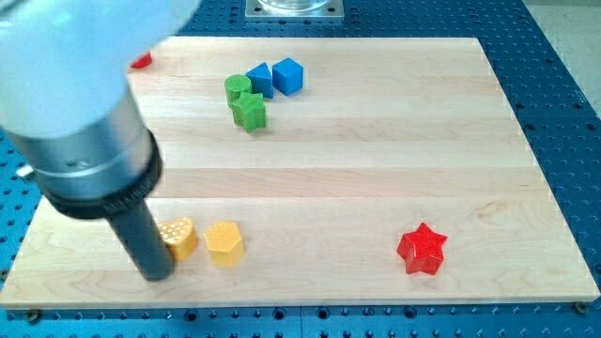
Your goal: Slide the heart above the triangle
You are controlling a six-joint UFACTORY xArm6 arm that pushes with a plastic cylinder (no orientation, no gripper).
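Observation:
The yellow heart (179, 235) lies near the board's bottom left. My tip (156, 276) rests just to the heart's left and slightly below it, touching or nearly touching it. A blue triangle (259, 80) sits near the view's top, between a green cylinder (238, 88) on its left and a blue cube (288, 74) on its right. The arm's large body hides the board's top-left part.
A yellow hexagon (224, 243) lies just right of the heart. A green block (250, 112) sits below the cylinder. A red star (421, 250) is at the bottom right. A red block (142, 60) peeks out beside the arm at the top left.

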